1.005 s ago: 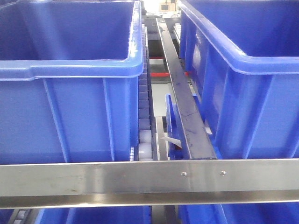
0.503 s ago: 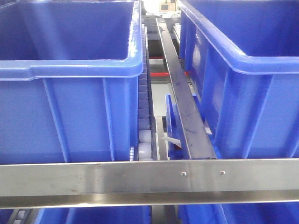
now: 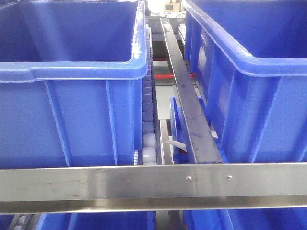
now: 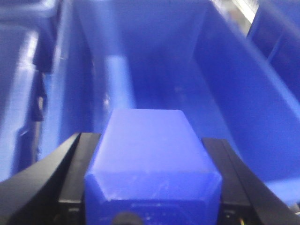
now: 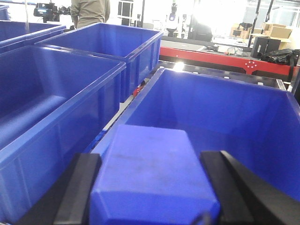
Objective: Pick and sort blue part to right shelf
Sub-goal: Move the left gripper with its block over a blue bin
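Blue part (image 4: 152, 157) sits clamped in the left gripper's (image 4: 146, 140) jaws, crate (image 4: 154, 56) at 12 o'clock. The right gripper's (image 5: 151, 159) jaws clamp a second blue part (image 5: 150, 176).

Left gripper (image 4: 147, 143): two matte black fingers (image 4: 70, 180), flat, wedge-shaped, angular edges. Right gripper (image 5: 151, 159): two matching black fingers (image 5: 75, 190), likewise tapered.

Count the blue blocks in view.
2. One blue rectangular plastic block is clamped in the left claw above a blue plastic crate; a second blue block is clamped in the right claw above an open blue crate. Others may lie unseen inside crates.
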`<action>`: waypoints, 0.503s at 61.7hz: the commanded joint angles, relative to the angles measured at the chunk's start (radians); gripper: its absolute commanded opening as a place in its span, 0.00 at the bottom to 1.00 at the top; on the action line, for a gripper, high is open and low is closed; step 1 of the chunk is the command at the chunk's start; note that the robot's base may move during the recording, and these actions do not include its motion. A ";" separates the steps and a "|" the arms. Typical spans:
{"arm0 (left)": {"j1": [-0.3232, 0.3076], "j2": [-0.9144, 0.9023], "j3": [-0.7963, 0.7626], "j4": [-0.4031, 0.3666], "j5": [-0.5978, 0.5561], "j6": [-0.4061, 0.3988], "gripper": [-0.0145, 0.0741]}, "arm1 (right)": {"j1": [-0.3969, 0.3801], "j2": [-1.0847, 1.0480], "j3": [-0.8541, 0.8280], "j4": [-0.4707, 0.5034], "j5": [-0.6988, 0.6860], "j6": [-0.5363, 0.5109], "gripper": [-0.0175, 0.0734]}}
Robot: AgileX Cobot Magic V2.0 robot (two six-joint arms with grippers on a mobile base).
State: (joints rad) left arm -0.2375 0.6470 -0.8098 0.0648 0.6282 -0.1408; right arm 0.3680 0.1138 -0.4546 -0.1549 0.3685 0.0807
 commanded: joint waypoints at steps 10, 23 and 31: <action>0.002 0.330 -0.224 -0.013 -0.118 0.011 0.54 | -0.001 0.014 -0.026 -0.012 -0.098 -0.007 0.40; -0.027 0.591 -0.367 -0.015 -0.117 0.015 0.54 | -0.001 0.014 -0.026 -0.012 -0.097 -0.007 0.40; -0.036 0.756 -0.443 -0.013 -0.117 0.015 0.54 | -0.001 0.014 -0.026 -0.012 -0.097 -0.007 0.40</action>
State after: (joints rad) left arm -0.2627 1.3457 -1.1775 0.0550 0.5846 -0.1257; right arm 0.3680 0.1138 -0.4546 -0.1549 0.3685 0.0807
